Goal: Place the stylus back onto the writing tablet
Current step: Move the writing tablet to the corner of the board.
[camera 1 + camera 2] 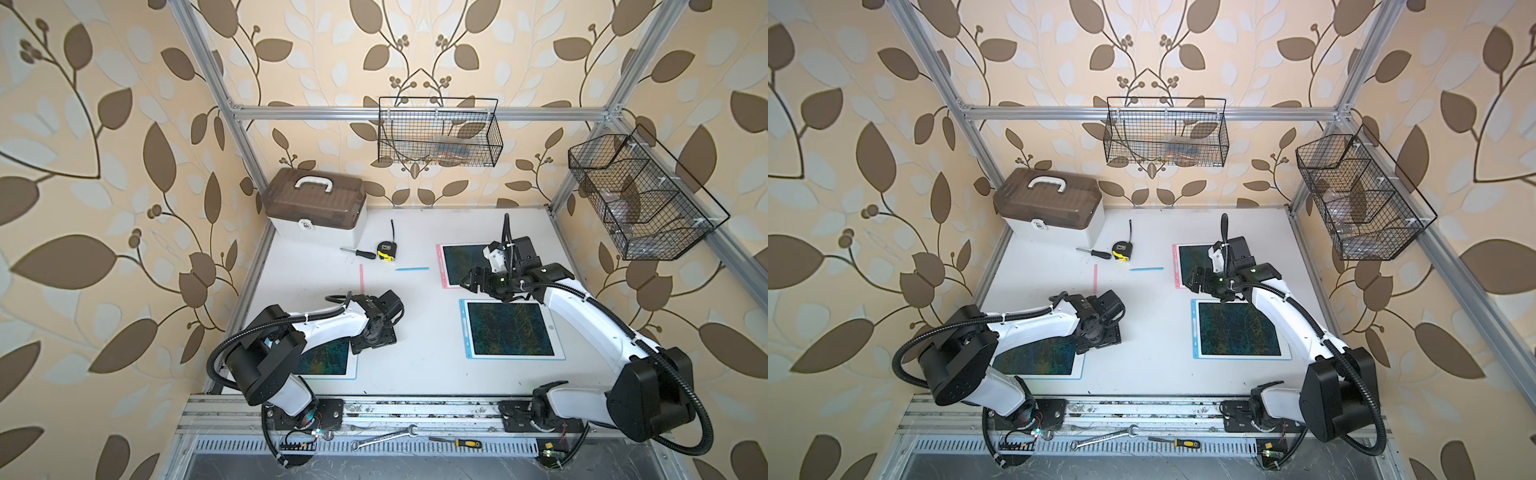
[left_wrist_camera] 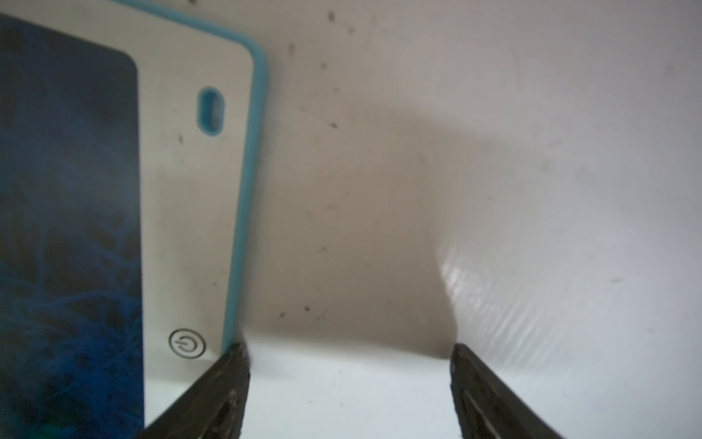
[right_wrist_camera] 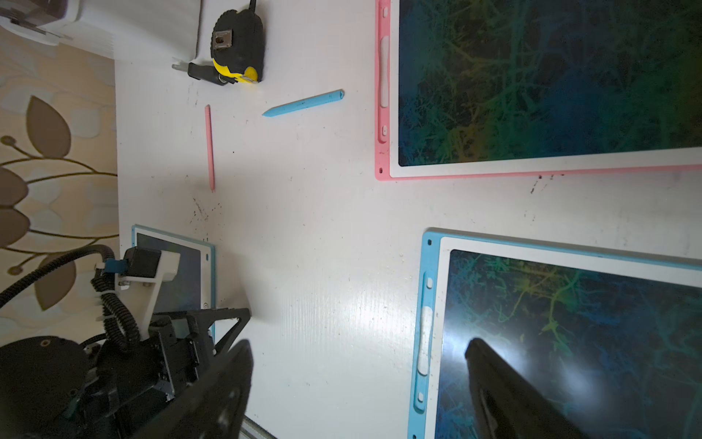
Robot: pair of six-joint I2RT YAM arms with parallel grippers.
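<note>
Two styluses lie loose on the white table. The blue stylus [image 1: 412,269] [image 1: 1146,269] [image 3: 304,103] is left of the pink-framed writing tablet [image 1: 440,266] [image 3: 381,76]. The pink stylus [image 1: 361,278] [image 1: 1095,278] [image 3: 209,148] lies further left. A blue-framed tablet [image 1: 463,328] [image 3: 427,304] sits at near right, another [image 1: 351,370] [image 2: 190,190] at near left. My left gripper [image 1: 372,343] [image 2: 349,353] is open, low beside that left tablet's right edge, holding nothing. My right gripper [image 1: 469,282] [image 3: 359,346] is open and empty, high over the gap between the right-hand tablets.
A brown-lidded toolbox [image 1: 316,203] stands at the back left, with a tape measure [image 1: 386,250] and a screwdriver [image 1: 359,252] in front of it. Wire baskets [image 1: 438,133] [image 1: 640,195] hang on the frame. A wrench [image 1: 384,437] lies on the front rail.
</note>
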